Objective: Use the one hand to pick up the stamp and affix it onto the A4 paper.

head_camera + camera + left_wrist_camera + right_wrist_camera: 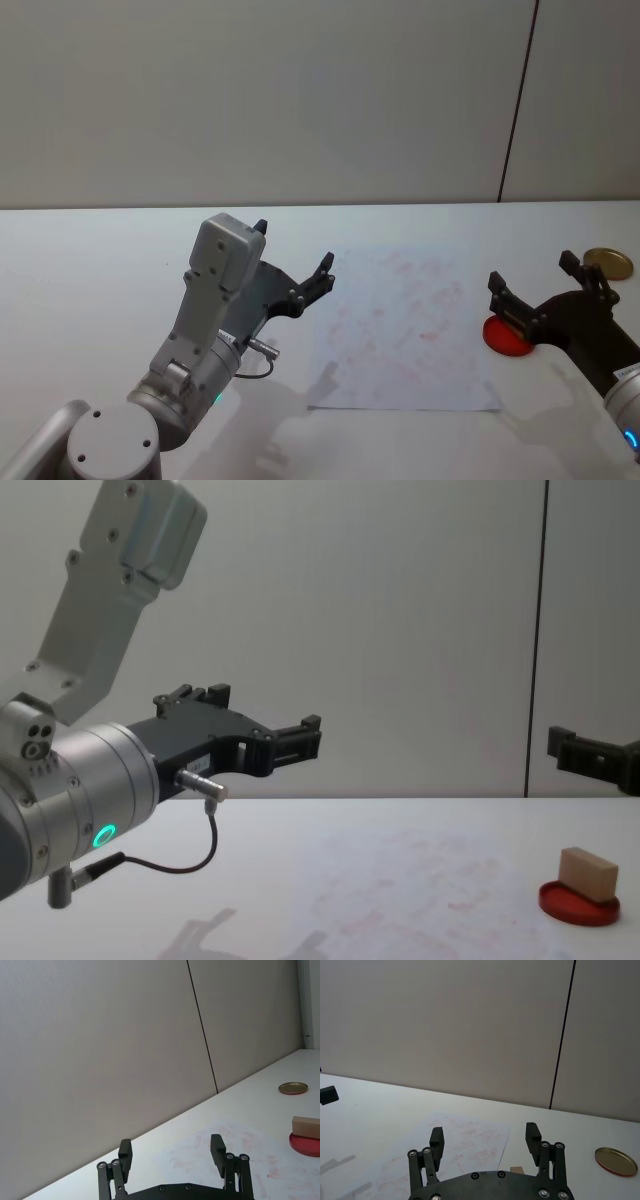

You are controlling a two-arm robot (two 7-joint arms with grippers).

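The table (100, 260) is the largest thing I have to steer over: white and bare, its far edge running straight along the wall. The paper (400, 330) lies on it to the left of my working hand, covered in faint red prints. Its right edge is just beside the red disc (505, 335).

The left gripper (295, 245) hangs in the air off the paper's left edge with its fingers spread, well apart from everything I need. There is open tabletop beneath it and beyond it.

The right gripper (532, 270) is the hand I am working with. It is up off the table with its fingers (532, 1136) set wide and nothing between them. From the chest camera it hangs well above the stamp (587, 873), with clear air between the two.

The stamp is a small wooden block sitting on the red disc below the hand. From the wrist camera only its top edge peeks out between the fingers.

A gold lid (608, 263) lies flat on the table just past the hand on its right.
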